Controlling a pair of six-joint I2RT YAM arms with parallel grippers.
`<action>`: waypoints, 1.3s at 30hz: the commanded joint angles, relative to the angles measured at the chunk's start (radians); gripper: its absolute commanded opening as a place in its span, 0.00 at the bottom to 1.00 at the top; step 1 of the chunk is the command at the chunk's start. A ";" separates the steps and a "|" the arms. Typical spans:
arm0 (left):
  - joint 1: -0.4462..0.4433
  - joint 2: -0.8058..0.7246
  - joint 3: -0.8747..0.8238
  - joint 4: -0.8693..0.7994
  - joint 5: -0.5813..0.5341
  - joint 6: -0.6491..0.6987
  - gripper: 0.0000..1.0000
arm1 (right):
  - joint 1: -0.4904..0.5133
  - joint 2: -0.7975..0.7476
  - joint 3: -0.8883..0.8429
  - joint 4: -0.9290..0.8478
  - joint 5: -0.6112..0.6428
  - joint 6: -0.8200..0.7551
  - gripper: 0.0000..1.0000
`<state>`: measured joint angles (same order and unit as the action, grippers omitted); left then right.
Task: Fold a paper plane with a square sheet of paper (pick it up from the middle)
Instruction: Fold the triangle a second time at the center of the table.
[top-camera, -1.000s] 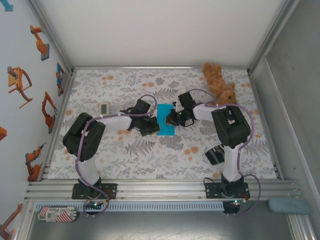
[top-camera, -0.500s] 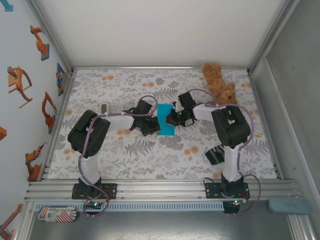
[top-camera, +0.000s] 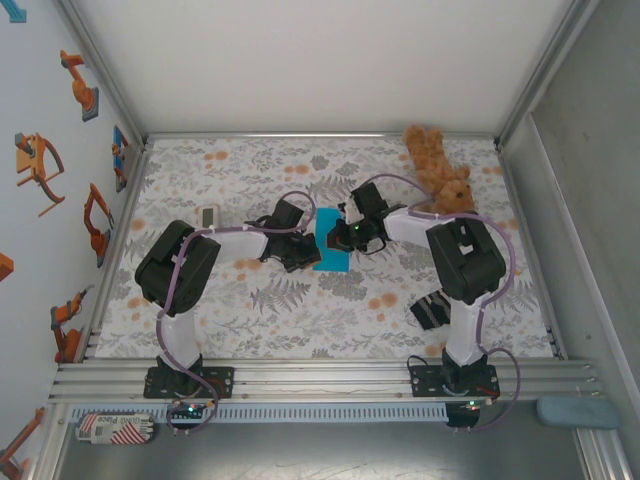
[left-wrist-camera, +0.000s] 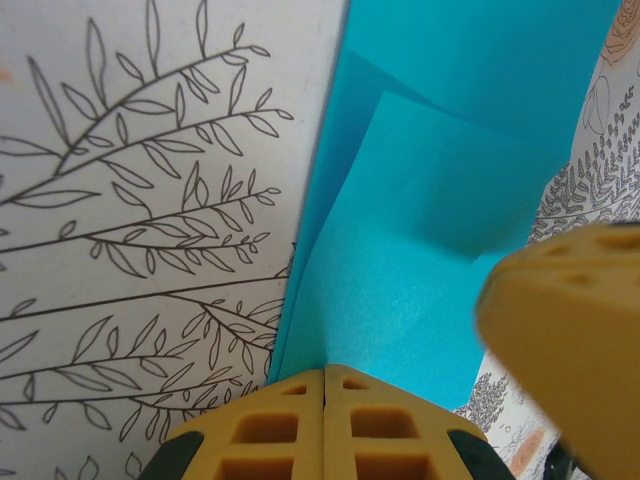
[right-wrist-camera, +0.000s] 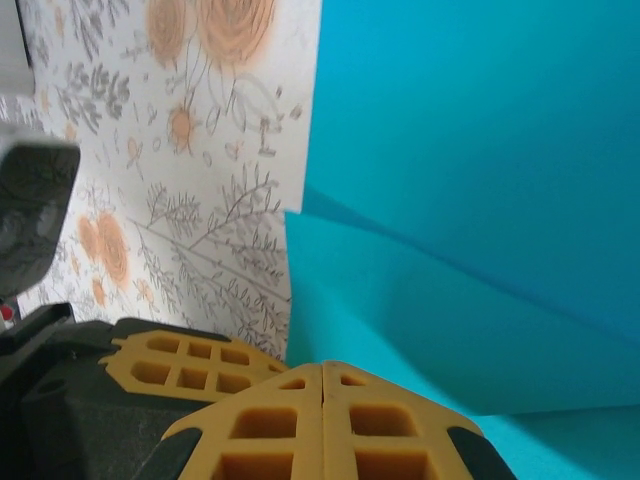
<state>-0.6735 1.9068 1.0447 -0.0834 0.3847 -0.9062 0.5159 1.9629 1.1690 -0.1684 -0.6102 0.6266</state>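
Desk (top-camera: 200, 330), floral: small white device (top-camera: 209, 216) at 9 o'clock; left claw (left-wrist-camera: 324, 372), fingers together, at the edge of the folded square sheet of paper (top-camera: 332, 260), dead centre; right claw (right-wrist-camera: 322, 368), fingers together, over it; teddy bear (top-camera: 438, 165) at 1 o'clock; dark striped cloth (top-camera: 432, 308) at 4 o'clock.

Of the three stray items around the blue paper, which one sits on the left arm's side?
The small white device, near the left arm; the teddy bear and the dark cloth both lie by the right arm.
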 joint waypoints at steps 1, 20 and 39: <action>-0.006 0.039 -0.020 -0.090 -0.030 -0.003 0.00 | 0.021 0.002 -0.020 -0.017 -0.001 -0.012 0.00; -0.005 0.043 -0.029 -0.143 -0.056 -0.011 0.00 | -0.005 0.072 0.016 -0.079 0.095 -0.054 0.00; -0.011 -0.004 0.121 -0.162 -0.022 0.000 0.05 | -0.214 -0.105 -0.026 -0.026 0.110 -0.024 0.03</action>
<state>-0.6800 1.9072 1.1023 -0.1856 0.3656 -0.9131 0.2962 1.9495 1.1736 -0.2077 -0.5270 0.5938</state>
